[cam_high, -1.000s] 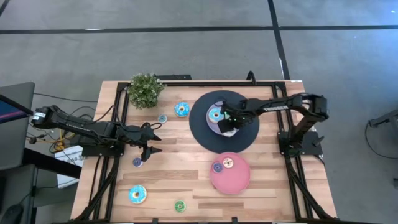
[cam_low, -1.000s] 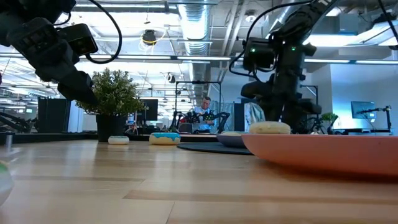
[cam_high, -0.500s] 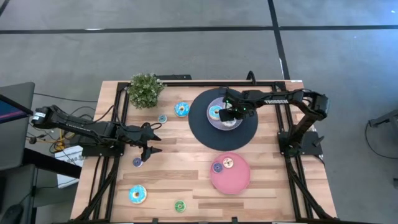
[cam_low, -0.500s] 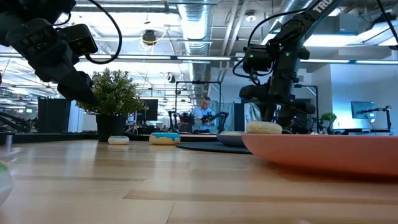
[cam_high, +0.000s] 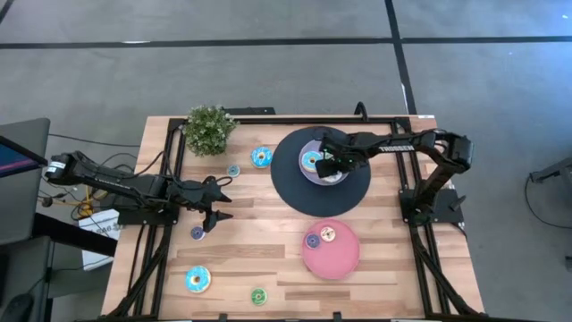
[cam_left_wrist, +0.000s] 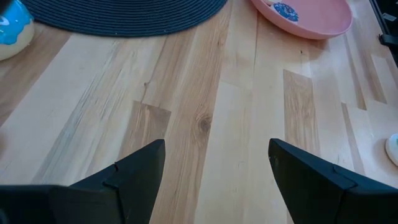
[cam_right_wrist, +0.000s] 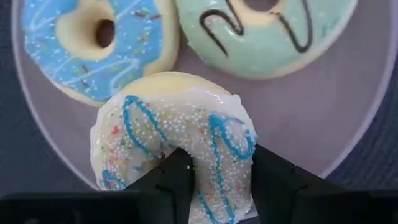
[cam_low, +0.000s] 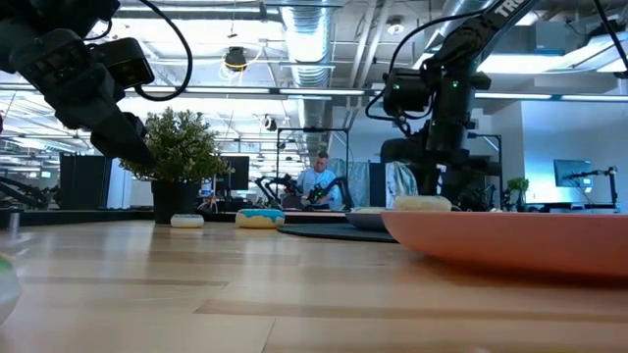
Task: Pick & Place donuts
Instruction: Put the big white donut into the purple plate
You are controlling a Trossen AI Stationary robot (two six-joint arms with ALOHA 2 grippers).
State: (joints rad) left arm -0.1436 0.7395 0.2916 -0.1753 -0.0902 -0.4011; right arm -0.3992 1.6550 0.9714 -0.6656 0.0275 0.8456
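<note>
My right gripper is shut on a white-iced donut with blue squiggles. It hovers over the lavender plate on the black disc. That plate holds a blue-iced donut and a mint-green one. My left gripper is open above bare wood near a small purple donut. More donuts lie flat on the table: a blue one, a small one, a blue one and a green one. Two sit on the pink plate. My right gripper holds the white-iced donut by the near part of its ring. One finger stands at the hole and the other outside the rim. The fingers come from above, pointing down. The donut lies flat, overlapping the blue donut; whether it rests on the plate I cannot tell.
A potted plant stands at the far left corner. The black disc fills the far middle and the pink plate sits near it on the right. Bare wood lies between the left gripper and the pink plate. A person shows in the room behind.
My right gripper, carrying the white-iced donut, has moved a little toward the table's far edge and still stands over the lavender plate.
</note>
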